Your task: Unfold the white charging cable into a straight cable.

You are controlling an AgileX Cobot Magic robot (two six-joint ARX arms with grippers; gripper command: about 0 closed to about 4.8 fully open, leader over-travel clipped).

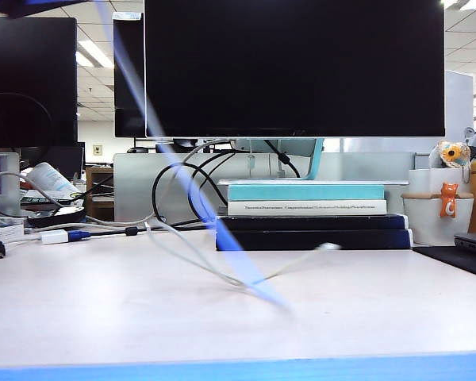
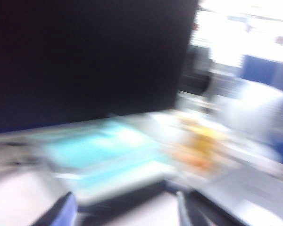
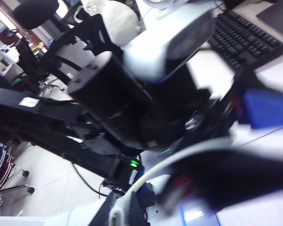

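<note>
**Cable lifted off desk, both wrist views blurred**

Exterior view: the white charging cable (image 1: 222,266) runs from the left rear of the white desk (image 1: 103,309), dips to a low point near the middle, then rises to the right, where one plug end (image 1: 328,247) hangs blurred above the desk surface, in front of the dark bottom book of a book stack (image 1: 309,214). A streaked pale-blue band (motion blur, cannot tell what it is) crosses the cable diagonally. A large monitor (image 1: 293,67) stands behind the stack; black cables (image 1: 182,186) loop below it. A white adapter with a blue plug (image 1: 63,236) lies at left.

Left gripper (image 2: 127,209): two fingers at the frame edge with a gap between them, nothing seen in the gap; heavy blur, so I cannot tell the jaw state firmly.

Right gripper (image 3: 132,207): jaws together; the right wrist view faces an arm (image 3: 132,94) and a keyboard (image 3: 245,33). A white cord is gripped between them.
</note>
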